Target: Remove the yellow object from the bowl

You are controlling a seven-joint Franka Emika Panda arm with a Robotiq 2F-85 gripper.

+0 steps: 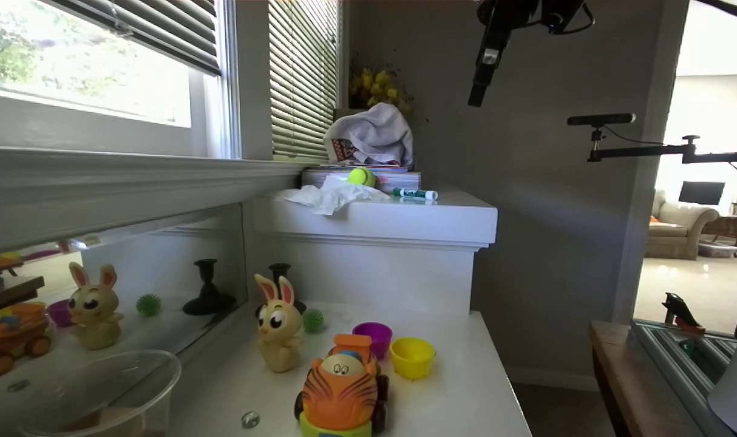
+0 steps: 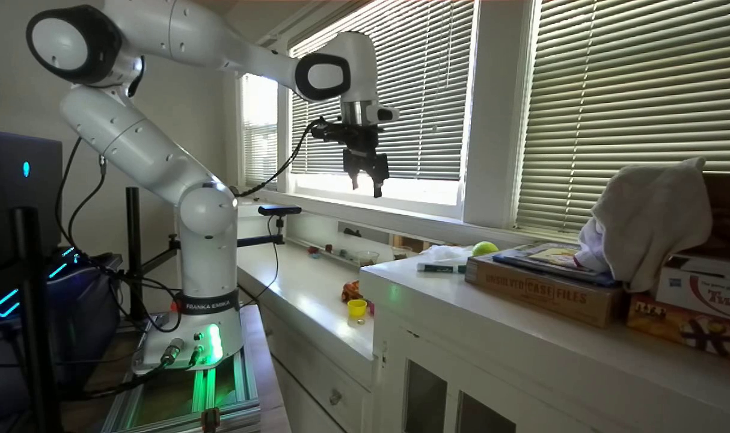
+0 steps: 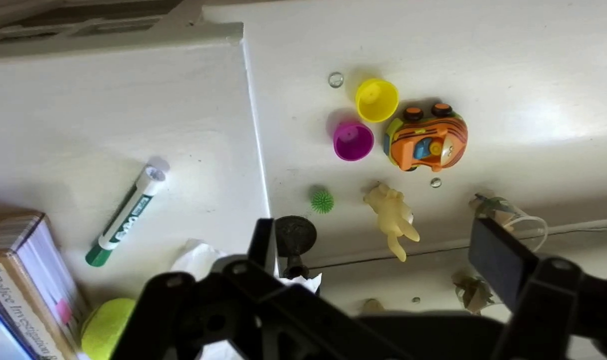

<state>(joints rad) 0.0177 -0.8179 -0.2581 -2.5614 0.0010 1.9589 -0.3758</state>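
In an exterior view, the yellow cup (image 1: 413, 359), probably the object meant, stands upright on the worktop (image 1: 465, 403) at two o'clock from the tiger car (image 1: 342, 391). A clear tub (image 1: 157, 416), perhaps the task's bowl, sits at the car's nine o'clock; a tan patch (image 1: 110, 419) shows through its wall, inside or behind I cannot tell.

In an exterior view, the tool (image 2: 366, 186) hangs high at the yellow cup's twelve o'clock, fingers spread.

The wrist view shows the tool wide and gripping nothing. The yellow cup, outside the clear tub, opens upward, with a raised disc on its base; the purple cup (image 3: 353, 141) is at its seven o'clock. The clear tub, between four and five o'clock from it, bears something brownish green (image 3: 493, 206), too unclear to name. The yellow cup should be light, slick, springy plastic: pinch its rim gently, one finger inside.
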